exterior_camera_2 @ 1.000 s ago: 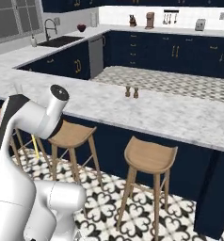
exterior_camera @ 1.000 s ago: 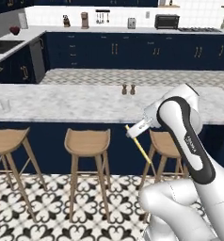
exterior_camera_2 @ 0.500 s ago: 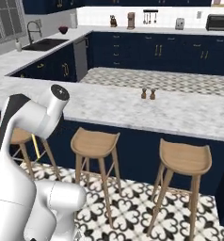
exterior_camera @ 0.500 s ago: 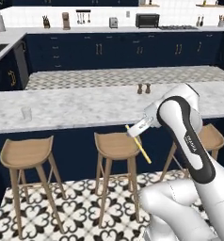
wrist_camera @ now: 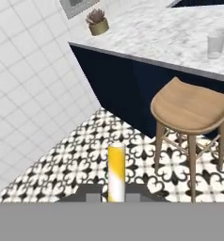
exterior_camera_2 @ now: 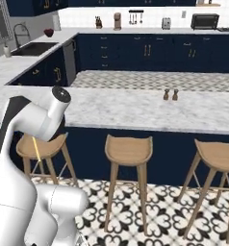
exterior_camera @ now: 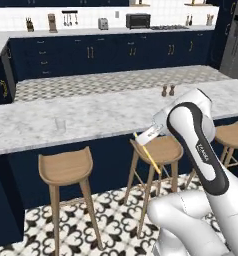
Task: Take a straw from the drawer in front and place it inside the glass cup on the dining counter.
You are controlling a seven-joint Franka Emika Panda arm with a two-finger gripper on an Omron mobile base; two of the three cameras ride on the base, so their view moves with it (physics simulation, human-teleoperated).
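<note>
Same clenched end effector (exterior_camera: 147,136) grasp on straw (exterior_camera: 146,153); glass cup (exterior_camera: 60,125) now nearer after base shift

Glossy white rounded arm (exterior_camera: 201,165) segments, dark grey joint bands, small grey lettering along one link.

Straw (wrist_camera: 116,172) upright at bottom centre, pinched between dark fingers (wrist_camera: 91,194); patterned floor beneath. Glass cup (wrist_camera: 216,44) on marble surface (wrist_camera: 170,35), above wooden stool (wrist_camera: 191,108); potted plant (wrist_camera: 98,23) near far end.
</note>
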